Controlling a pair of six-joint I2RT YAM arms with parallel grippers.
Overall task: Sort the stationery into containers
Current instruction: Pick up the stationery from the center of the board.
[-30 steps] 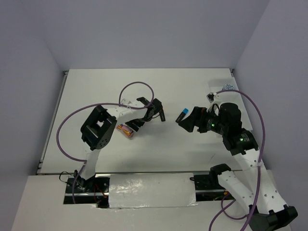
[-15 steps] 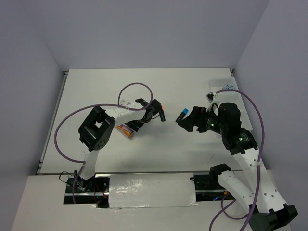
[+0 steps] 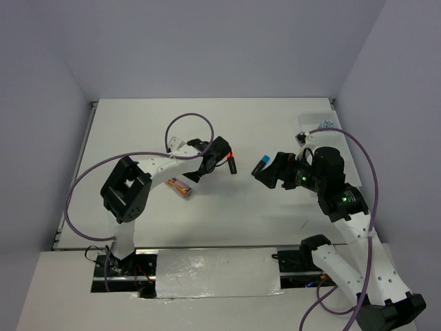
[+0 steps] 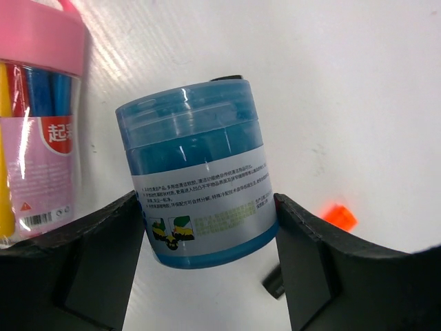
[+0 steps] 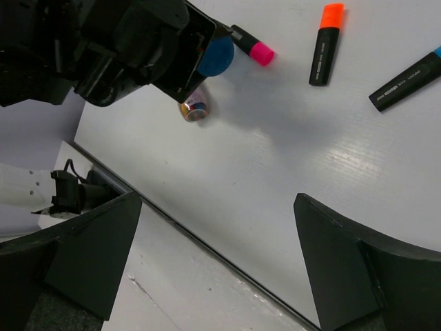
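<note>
Currently the left jaws are clamped on a blue tub (image 4: 196, 165), a translucent blue cylinder with a printed white label, lid end pointing away from the wrist. Both fingers (image 4: 96, 262) press against its sides. It's just left of the middle of the surface (image 5: 289, 172), well off every edge. Can't tell whether the tub rests on the surface or is lifted.

Pink-lidded tub (image 4: 34, 117) is clear with blue and yellow pieces inside. It lies just beside the blue one in the left wrist view. From above it's on its side, a little toward the near-left corner from the left jaws, not touching them.

Right jaws are wide open with nothing between the fingers (image 5: 358, 276). They hover right of centre, facing the left arm.

Three highlighters lie loose on the surface between the arms:
- Pink-capped highlighter (image 5: 251, 45): cap end just beside the blue tub, body running under the left fingers.
- Orange-capped highlighter (image 5: 324, 45): next over, apart from the pink one.
- Blue-capped highlighter (image 5: 406, 79): nearest the right jaws, partly cut off by the edge of the right wrist view.

None of the three touch each other.

Small blue-and-white patterned item (image 3: 325, 125) sits near the far-right corner, right by the right arm's cable.
</note>
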